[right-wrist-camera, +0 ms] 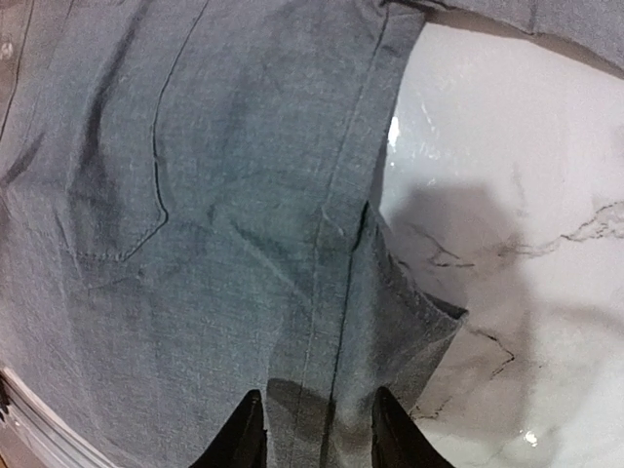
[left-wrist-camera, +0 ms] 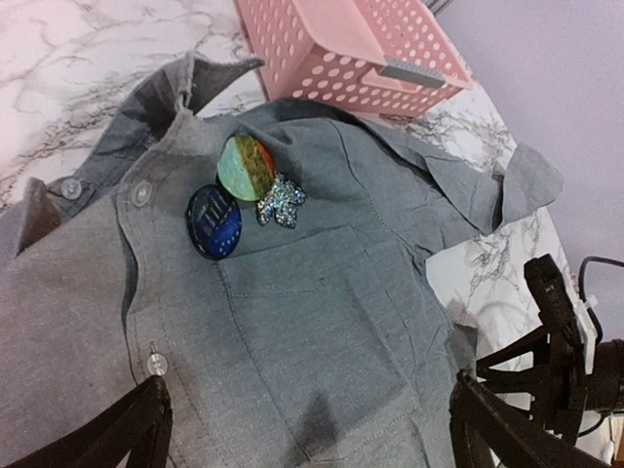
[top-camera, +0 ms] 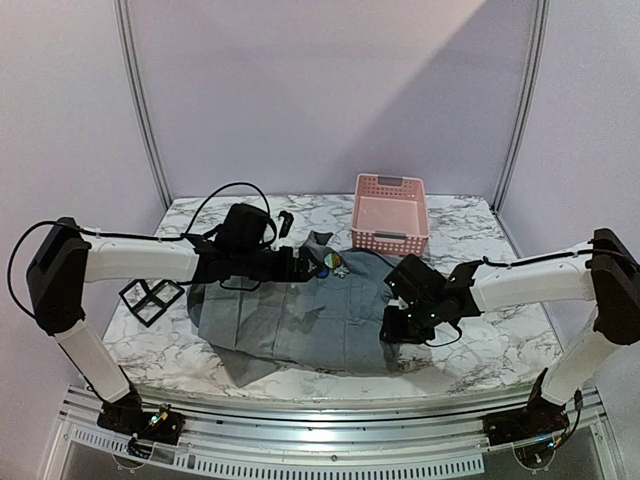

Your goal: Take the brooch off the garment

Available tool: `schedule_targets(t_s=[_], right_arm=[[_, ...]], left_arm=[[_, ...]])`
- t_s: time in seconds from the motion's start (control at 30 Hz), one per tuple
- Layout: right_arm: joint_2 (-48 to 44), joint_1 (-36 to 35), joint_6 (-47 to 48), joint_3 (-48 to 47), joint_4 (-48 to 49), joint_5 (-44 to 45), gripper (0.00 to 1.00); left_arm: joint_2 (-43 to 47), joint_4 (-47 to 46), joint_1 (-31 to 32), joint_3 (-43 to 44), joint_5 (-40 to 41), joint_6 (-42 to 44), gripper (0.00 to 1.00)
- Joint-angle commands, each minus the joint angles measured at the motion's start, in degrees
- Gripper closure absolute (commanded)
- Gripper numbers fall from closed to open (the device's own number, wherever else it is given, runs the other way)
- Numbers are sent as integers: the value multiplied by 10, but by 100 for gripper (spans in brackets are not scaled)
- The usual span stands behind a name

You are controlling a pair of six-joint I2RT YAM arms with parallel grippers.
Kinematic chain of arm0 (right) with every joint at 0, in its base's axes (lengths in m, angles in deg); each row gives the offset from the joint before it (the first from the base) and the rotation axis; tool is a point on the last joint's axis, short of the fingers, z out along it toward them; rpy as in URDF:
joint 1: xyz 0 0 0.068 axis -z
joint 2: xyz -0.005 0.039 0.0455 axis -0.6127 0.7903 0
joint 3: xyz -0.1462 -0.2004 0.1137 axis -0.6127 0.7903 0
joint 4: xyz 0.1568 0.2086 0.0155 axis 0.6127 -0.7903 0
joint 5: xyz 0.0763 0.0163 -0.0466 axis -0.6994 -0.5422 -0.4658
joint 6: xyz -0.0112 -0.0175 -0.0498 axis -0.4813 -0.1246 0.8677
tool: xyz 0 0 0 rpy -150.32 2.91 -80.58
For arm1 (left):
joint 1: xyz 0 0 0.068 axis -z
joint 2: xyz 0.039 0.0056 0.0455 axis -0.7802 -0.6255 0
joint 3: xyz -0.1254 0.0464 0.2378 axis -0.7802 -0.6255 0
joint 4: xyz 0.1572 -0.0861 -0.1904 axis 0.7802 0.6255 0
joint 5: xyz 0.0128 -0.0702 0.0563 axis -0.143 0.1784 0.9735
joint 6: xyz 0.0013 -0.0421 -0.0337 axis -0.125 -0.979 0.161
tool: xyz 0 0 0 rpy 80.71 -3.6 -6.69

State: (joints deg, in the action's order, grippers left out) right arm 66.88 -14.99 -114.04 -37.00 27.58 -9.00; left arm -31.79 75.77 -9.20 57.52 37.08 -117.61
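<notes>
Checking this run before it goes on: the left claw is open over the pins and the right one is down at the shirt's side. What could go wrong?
The glittery brooch is crowded by a green-orange badge and a blue badge, so the open left claw may catch the wrong one. The right claw straddles only the side seam of the grey shirt; the cloth could slip and lift with the brooch.

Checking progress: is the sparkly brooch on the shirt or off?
On: the sparkly brooch rests on the grey shirt, at its chest, against the green badge.
</notes>
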Motion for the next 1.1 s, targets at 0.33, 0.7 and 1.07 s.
schedule_targets(t_s=[0.33,0.7,1.07], right_arm=[[6,-15,-28,7,-5,-15,94],[-33,-32,-46,46,-11,-40,100],[-72,-74,-84,89,-15,-70,100]], left_arm=[[-33,-82,-5,18,-42,-27,1],[-83,-158,-19,13,-65,-69,1],[-125,-185,-27,5,-33,-71,2]])
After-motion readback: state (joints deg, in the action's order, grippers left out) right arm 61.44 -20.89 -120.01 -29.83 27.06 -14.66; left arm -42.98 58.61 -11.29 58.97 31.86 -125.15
